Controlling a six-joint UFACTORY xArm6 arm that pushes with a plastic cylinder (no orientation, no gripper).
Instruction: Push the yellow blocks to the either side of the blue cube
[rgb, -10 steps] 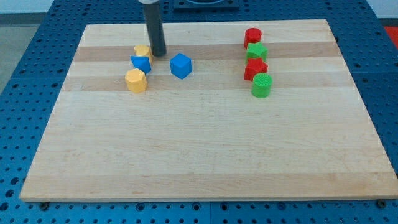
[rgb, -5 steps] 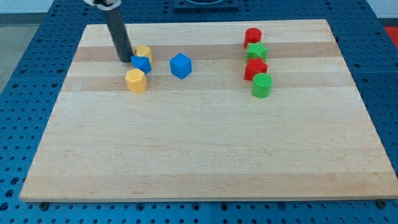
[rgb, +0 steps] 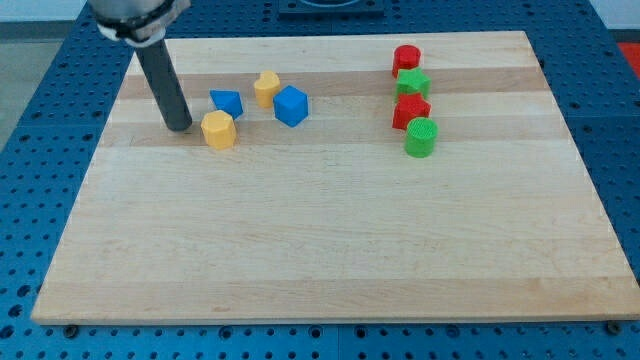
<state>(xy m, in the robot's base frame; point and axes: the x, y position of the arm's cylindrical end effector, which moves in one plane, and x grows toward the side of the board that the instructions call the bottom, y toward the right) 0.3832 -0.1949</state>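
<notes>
on the pale wooden board, toward its ten o'clock area, my tip rests on the surface just at nine o'clock of a yellow hexagonal block, close beside it, though contact cannot be told. i have no jaws at all, only the straight dark rod, so nothing is grasped.

at one o'clock of that yellow hexagonal block sits a small blue wedge-like block, near it but apart. at three o'clock of the wedge stands a second yellow block, a short upright piece whose exact shape i cannot make out. just at four o'clock of this second yellow block is the blue cube, touching it or nearly so. both yellow blocks lie on the nine o'clock side of the blue cube.

well apart, toward the board's two o'clock area, four blocks form a close column: a red cylinder at twelve o'clock, a green star-like block below it, a red star-like block next, and a green cylinder at six o'clock.
</notes>
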